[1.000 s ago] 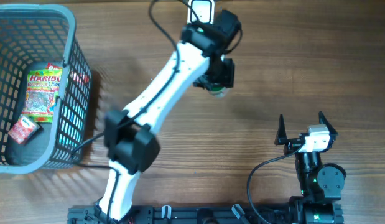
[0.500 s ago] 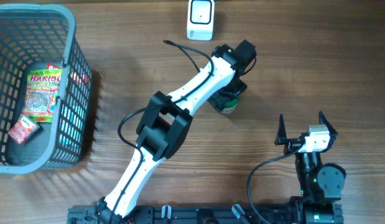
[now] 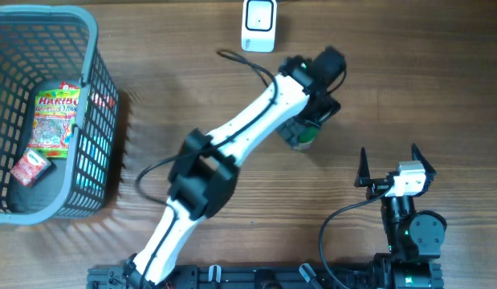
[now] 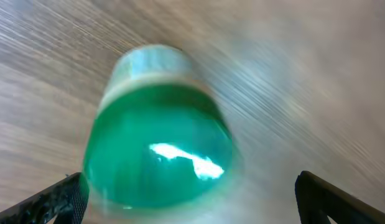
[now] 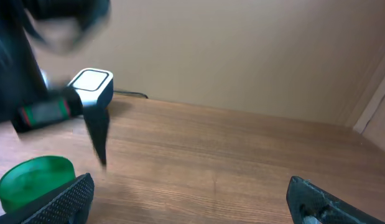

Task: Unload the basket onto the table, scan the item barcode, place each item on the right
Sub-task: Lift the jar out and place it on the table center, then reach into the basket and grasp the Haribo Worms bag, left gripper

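Green-topped jar (image 4: 158, 134) w/in spread left hand (image 4: 192, 202), just released.

The overhead view looks straight down on the wooden desk (image 3: 409, 96), with the basket (image 3: 91, 48) at upper left and the scanner (image 3: 258, 16) at the top edge. The left wrist view points down, very close and blurred, at the green-lidded jar (image 4: 158, 149). The right wrist view sits low, facing across the desk to a beige wall (image 5: 242, 50). All three share the jar; overhead and right wrist share the scanner.
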`<state>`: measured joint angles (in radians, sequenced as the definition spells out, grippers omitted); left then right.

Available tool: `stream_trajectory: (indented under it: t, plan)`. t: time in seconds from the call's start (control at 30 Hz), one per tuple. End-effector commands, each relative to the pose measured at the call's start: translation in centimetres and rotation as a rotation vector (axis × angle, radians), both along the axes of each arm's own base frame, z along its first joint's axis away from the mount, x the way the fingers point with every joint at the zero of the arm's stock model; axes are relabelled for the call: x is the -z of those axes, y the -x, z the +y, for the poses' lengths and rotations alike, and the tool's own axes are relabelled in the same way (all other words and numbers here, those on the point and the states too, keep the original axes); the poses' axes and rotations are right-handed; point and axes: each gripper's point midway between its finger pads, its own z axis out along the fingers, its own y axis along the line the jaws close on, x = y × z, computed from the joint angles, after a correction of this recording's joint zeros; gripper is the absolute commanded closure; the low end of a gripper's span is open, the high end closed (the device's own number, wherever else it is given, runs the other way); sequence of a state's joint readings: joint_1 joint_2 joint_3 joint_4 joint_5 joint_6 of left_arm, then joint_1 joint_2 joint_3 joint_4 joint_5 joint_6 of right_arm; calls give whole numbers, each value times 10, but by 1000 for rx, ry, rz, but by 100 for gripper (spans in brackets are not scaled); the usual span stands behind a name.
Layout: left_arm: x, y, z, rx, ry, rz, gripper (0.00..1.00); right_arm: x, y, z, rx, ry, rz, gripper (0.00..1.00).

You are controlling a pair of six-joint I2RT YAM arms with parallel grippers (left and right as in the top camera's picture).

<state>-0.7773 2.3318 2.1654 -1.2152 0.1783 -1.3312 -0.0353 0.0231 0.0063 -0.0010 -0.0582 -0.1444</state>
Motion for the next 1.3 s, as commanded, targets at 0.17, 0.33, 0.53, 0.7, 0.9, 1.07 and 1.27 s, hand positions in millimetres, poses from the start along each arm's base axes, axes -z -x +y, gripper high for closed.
stream_trajectory:
  t: [0.17,0.33,0.53,0.7,0.9,1.07,1.27]
  plan:
    - [-157,-5,73,228,-111,-447,0,-1,0,-1,7,13,-5,0]
    - [-218,-8,148,205,-235,-591,0,-1,0,-1,7,13,-5,0]
    - [-267,-5,254,-11,-274,-640,0,-1,0,-1,7,13,-5,0]
    - [-289,3,370,-323,-372,-635,0,-1,0,-1,7,13,-5,0]
    - [-266,45,507,-802,-488,-420,0,-1,0,-1,7,13,-5,0]
    - [-240,76,568,-1018,-524,-304,0,-1,0,-1,7,13,-5,0]
    - [-152,47,589,-964,-528,-245,0,-1,0,-1,7,13,-5,0]
